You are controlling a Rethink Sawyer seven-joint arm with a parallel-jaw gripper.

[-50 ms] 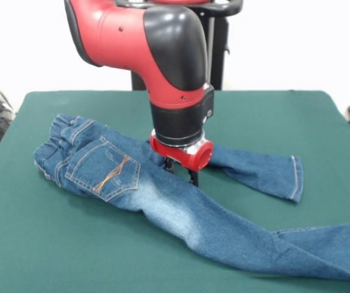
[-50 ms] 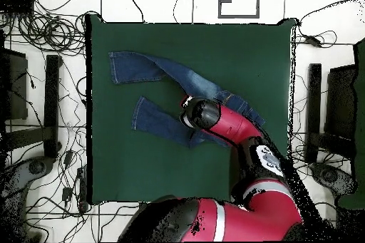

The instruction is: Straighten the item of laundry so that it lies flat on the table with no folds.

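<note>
A large rectangular table [image 1: 53,244] topped with dark green felt-like cloth fills most of the front view, with a plain white wall behind it; in the overhead view the same table [image 2: 235,55] sits among black cables strewn over a pale floor.

On the cloth lies a pair of blue denim jeans [image 1: 163,201] with faded pale patches and orange-tan stitching. In the front view the bunched waistband is at the left, with a back pocket facing up just beside it. One leg runs diagonally toward the lower right corner, its hem at the right edge. The other leg stretches to the right behind the arm, ending in a hemmed cuff. The waist end looks rumpled and the legs are spread apart in a V. From above, the jeans [image 2: 164,73] lie in the table's middle, both legs pointing left, the waist partly hidden under the arm.

The red and black robot arm [image 1: 163,49] comes down from above, its wrist pointing nearly straight down over the crotch of the jeans, where the legs part. The gripper [image 1: 184,174] shows only as short dark tips below a red collar, right at the denim. Its jaws are parted and hold no fabric.
</note>
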